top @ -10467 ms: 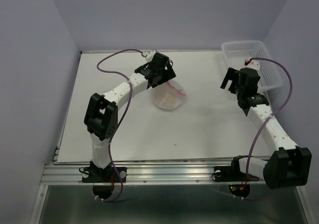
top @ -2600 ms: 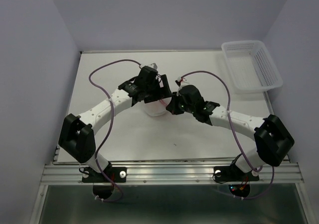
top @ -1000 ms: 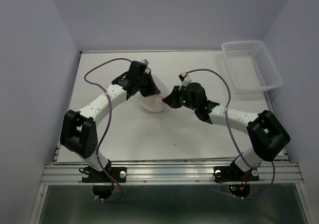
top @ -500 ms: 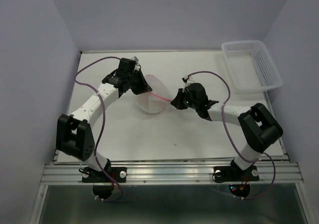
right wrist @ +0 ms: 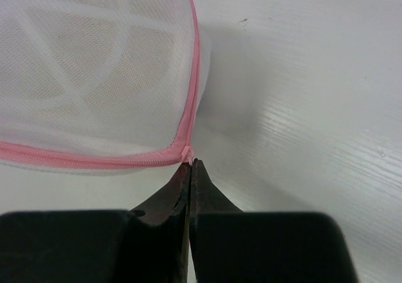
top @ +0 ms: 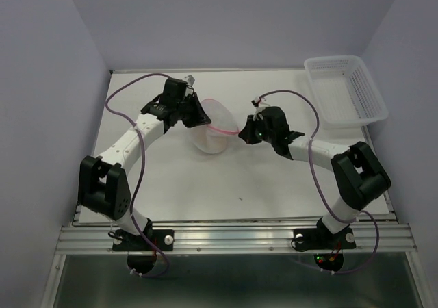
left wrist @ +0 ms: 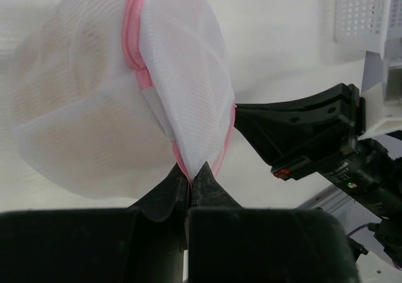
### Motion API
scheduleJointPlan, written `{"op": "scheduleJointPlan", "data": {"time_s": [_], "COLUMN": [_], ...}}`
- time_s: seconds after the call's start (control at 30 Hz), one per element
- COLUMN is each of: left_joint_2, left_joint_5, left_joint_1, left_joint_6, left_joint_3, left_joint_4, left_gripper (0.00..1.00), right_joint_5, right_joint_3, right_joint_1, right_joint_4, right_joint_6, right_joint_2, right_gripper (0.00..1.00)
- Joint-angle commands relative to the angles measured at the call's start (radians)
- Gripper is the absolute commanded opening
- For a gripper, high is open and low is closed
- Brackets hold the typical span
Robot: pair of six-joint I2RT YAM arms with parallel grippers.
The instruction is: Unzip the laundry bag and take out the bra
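Right tool (right wrist: 189, 165) pulled rightward | it and left tool (left wrist: 190, 177) pinch laundry bag (top: 213, 126) | zipper (right wrist: 94, 159) runs left-right

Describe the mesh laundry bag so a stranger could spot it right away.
On the white table, look toward the far middle, where both arms meet. The laundry bag is the soft round white mesh pouch with a pink zipper rim, pinched by the left gripper and right gripper; the basket in the far right corner is rigid plastic.
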Motion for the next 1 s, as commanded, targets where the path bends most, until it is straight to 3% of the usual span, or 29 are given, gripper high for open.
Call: {"op": "scheduleJointPlan", "data": {"time_s": [0.0,0.2,0.23,0.37,0.43,0.5,0.53,0.6,0.87,0.97], "left_joint_2": [0.018,0.174,0.221,0.352,0.394,0.409,0.417,0.406,0.256,0.17], "left_joint_5": [-0.09,-0.082,-0.059,-0.032,-0.013,0.013,0.022,0.005,-0.116,-0.038], "left_joint_1": [0.038,0.041,0.04,0.038,0.038,0.038,0.038,0.038,0.038,0.036], "left_joint_6": [0.046,0.095,0.116,0.159,0.176,0.187,0.199,0.198,0.163,0.129], "left_joint_3": [0.077,0.223,0.278,0.434,0.459,0.481,0.479,0.457,0.274,0.111], "left_joint_4": [0.036,0.136,0.147,0.129,0.138,0.138,0.131,0.129,0.085,0.155], "left_gripper": [0.06,0.06,0.12,0.18,0.29,0.53,0.71,0.84,0.92,0.94], "right_joint_5": [0.05,0.022,0.018,0.001,0.007,0.025,0.054,0.088,0.196,0.21], "right_joint_3": [-0.035,-0.069,-0.073,-0.064,-0.049,-0.032,-0.015,0.0,0.045,0.054], "right_joint_1": [-0.06,0.027,0.058,0.138,0.159,0.181,0.181,0.19,0.19,0.19], "right_joint_4": [-0.159,-0.216,-0.225,-0.227,-0.216,-0.21,-0.207,-0.201,-0.178,-0.173], "right_joint_6": [-0.079,-0.081,-0.078,-0.052,-0.027,0.006,0.054,0.123,0.201,0.194], "right_joint_2": [-0.097,-0.218,-0.228,-0.251,-0.239,-0.211,-0.178,-0.145,-0.111,-0.131], "right_gripper": [0.01,0.01,0.01,0.01,0.01,0.01,0.01,0.01,0.01,0.01]}}
